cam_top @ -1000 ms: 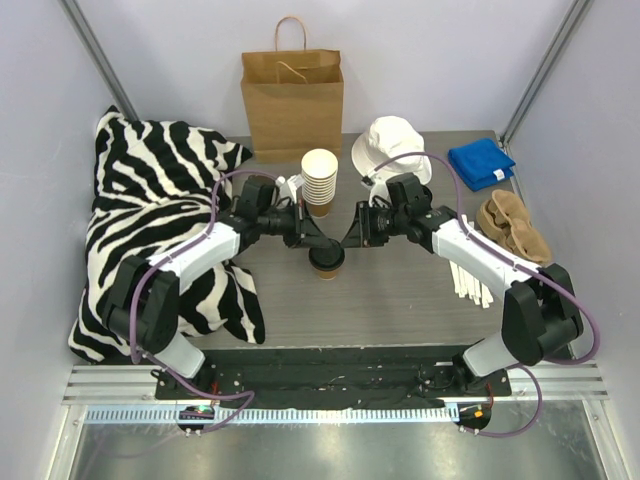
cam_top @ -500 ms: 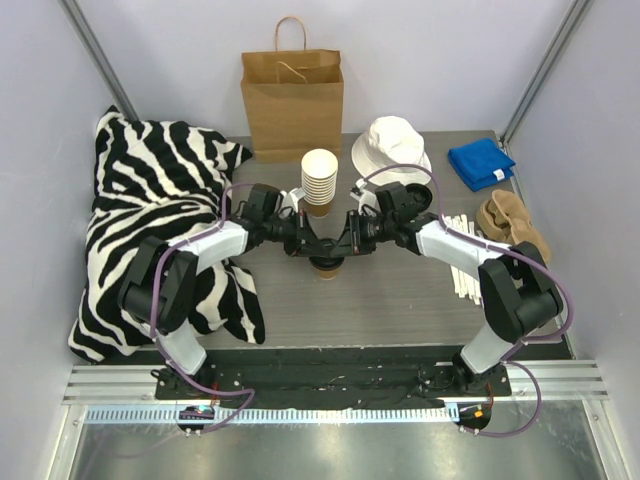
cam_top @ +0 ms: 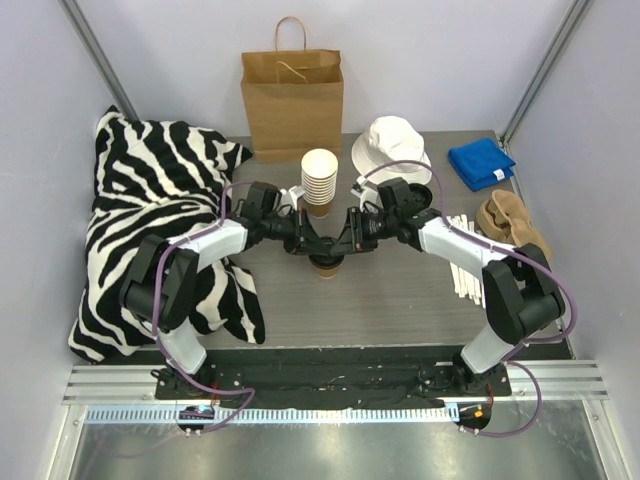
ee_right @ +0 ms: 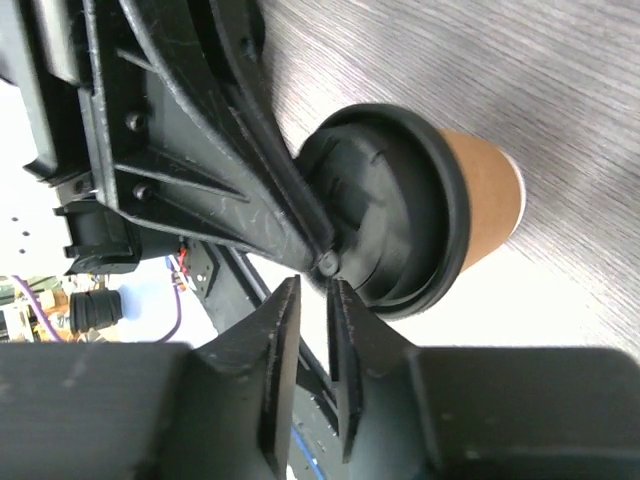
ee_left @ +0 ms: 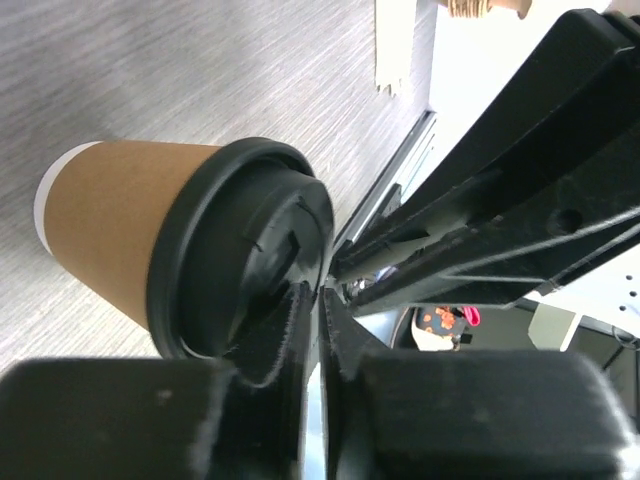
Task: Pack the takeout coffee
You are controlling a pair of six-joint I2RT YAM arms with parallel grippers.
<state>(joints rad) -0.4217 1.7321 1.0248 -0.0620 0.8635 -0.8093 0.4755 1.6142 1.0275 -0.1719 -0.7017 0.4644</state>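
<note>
The takeout coffee, a kraft-brown cup with a black lid, stands upright mid-table. Both grippers meet just above its lid. My left gripper comes in from the left, my right gripper from the right, tips almost touching. In the left wrist view the lid lies against the outer side of one finger, and the left gripper is shut with only a slit and nothing in it. In the right wrist view the right gripper stands narrowly open and empty beside the lid.
A brown paper bag stands at the back, with a stack of lidless cups in front of it. A white hat, blue cloth, brown pulp carrier and white sticks lie right. A zebra blanket fills the left.
Over the last second both grippers came down a little and now meet over the cup's lid. The cup stays where it was.
</note>
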